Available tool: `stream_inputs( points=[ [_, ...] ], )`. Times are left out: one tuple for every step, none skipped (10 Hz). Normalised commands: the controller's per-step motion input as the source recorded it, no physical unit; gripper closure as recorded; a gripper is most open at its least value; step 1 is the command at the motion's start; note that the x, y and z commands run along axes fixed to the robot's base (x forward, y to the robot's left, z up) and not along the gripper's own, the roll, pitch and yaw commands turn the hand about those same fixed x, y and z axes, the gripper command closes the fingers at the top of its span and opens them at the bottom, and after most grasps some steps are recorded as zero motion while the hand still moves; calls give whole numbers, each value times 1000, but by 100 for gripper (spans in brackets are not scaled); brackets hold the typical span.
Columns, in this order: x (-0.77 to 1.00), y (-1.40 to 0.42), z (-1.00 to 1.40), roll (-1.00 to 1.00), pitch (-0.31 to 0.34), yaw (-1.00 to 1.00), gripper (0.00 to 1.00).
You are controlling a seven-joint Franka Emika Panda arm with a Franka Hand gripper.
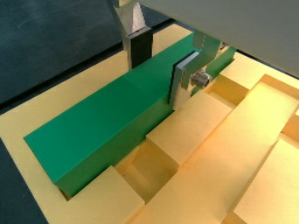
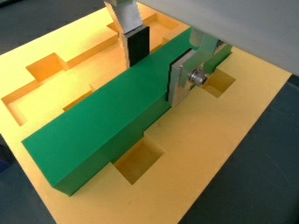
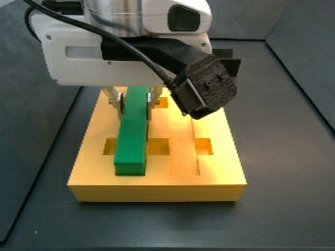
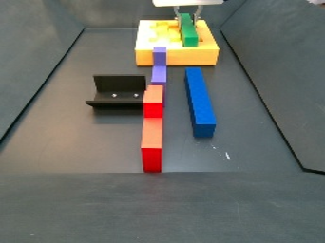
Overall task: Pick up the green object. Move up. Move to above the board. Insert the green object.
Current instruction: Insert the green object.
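The green object [image 1: 100, 122] is a long green bar, seen in both wrist views [image 2: 93, 131]. The gripper [image 1: 160, 74] is shut on it near one end, a dark pad on one long side and a silver finger plate on the other [image 2: 159, 74]. The bar lies lengthwise over the orange-yellow board [image 1: 257, 166], low over its grooves and square holes [image 2: 228, 140]; I cannot tell whether it touches. In a side view the gripper [image 3: 135, 96] holds the green object [image 3: 131, 137] over the board [image 3: 157, 181]. In a side view the gripper [image 4: 187, 21] is over the far-end board [image 4: 146, 43].
On the dark floor in front of the board lie a blue bar [image 4: 200, 98], a purple bar [image 4: 160, 66] and a row of red and orange pieces [image 4: 152, 128]. The fixture [image 4: 117, 92] stands to their left. Dark walls enclose the floor.
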Motion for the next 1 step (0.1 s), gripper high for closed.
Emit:
stream_inputs(
  points=[
    [0,0,0,0,0,0,100]
  ],
)
